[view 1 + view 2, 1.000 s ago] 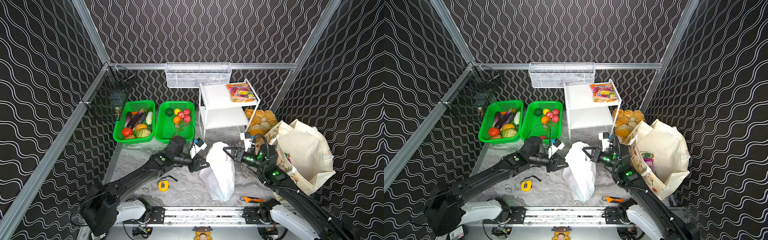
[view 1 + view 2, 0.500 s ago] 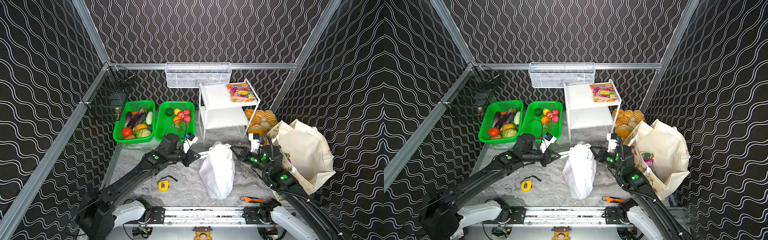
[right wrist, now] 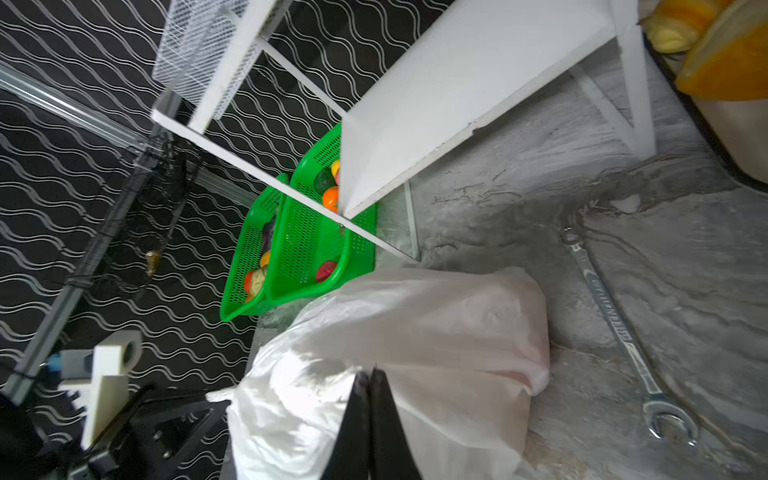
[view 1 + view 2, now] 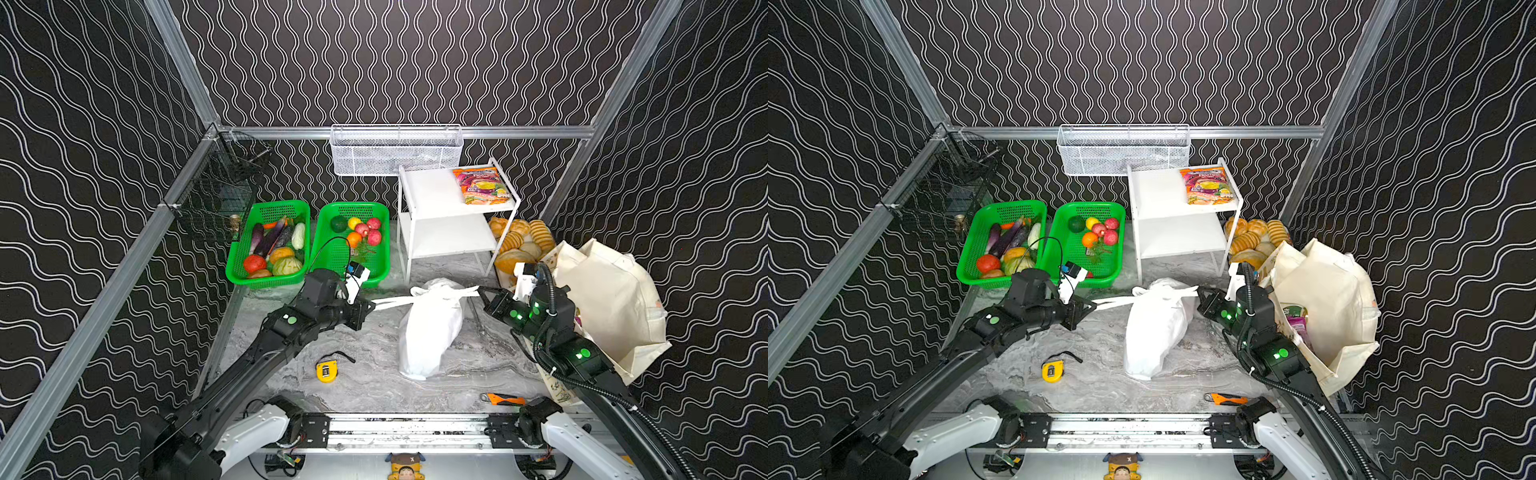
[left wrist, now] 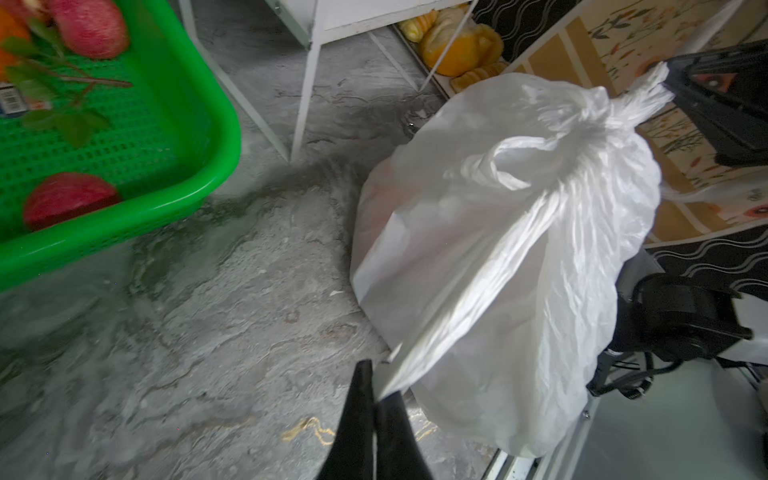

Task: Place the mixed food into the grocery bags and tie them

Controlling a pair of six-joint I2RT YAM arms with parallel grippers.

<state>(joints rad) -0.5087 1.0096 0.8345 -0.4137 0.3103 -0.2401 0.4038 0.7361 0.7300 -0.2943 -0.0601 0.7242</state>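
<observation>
I see left claw point(image 4: 370, 307) low, stretched rightward, shut tight on bag point(image 4: 430, 332) handle, strap taut. Bag lies central on counter point(image 4: 374, 397). Right claw point(image 4: 481, 291) reaches leftward, shut on other handle. Wrench point(image 3: 617, 328) beside bag; tote point(image 4: 602, 291) behind my right arm.

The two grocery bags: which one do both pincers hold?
The white plastic bag in the middle: left pincer and right pincer each grip one stretched handle. The cream tote at the right is not held.

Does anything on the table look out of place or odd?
Yes, three stray tools lie on the table: a yellow tape measure, an orange-handled tool, and a wrench beside the white plastic bag. None is food.
</observation>
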